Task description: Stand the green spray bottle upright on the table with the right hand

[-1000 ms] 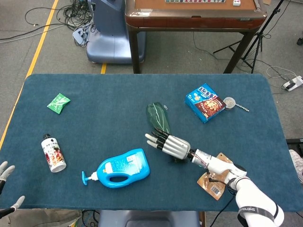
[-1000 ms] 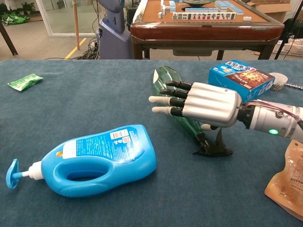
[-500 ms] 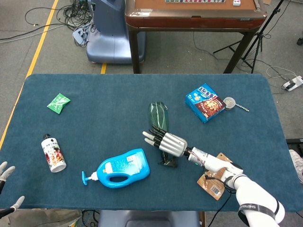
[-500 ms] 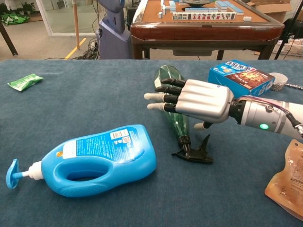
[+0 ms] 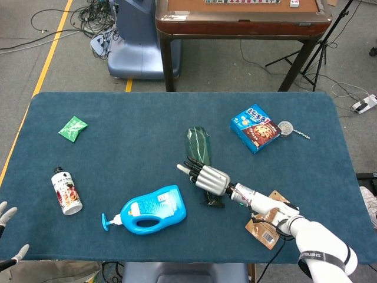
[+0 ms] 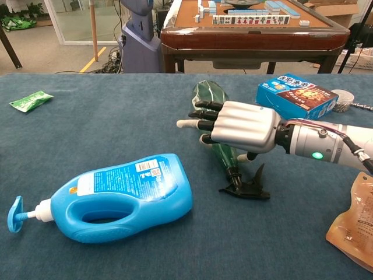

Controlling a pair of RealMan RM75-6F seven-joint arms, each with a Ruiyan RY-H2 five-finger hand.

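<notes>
The green spray bottle lies on its side near the middle of the desk, its rounded base toward twelve o'clock and its black trigger head toward six. The right hand hangs directly over the bottle's middle, palm down, fingers starting to curl and pointing toward nine o'clock, the one nearest the thumb already bent down; it holds nothing, and whether the palm touches the bottle cannot be told (the hand hides the part beneath it). The thumb tip shows below the palm, beside the bottle's neck.

At about eight o'clock from the bottle lies a blue detergent jug with a pump top, on its side and close to the hand's fingertips but apart from them. At two o'clock sits a blue biscuit box with a small metal strainer just beside it. A brown snack packet lies at the desk's near edge, under the right forearm. Far toward nine o'clock are a small green sachet and a little white bottle on its side.

The left hand shows only at the corner of the head view, fingers spread and empty.

The spray bottle is translucent, faceted plastic; the desk wears dark blue felt.
</notes>
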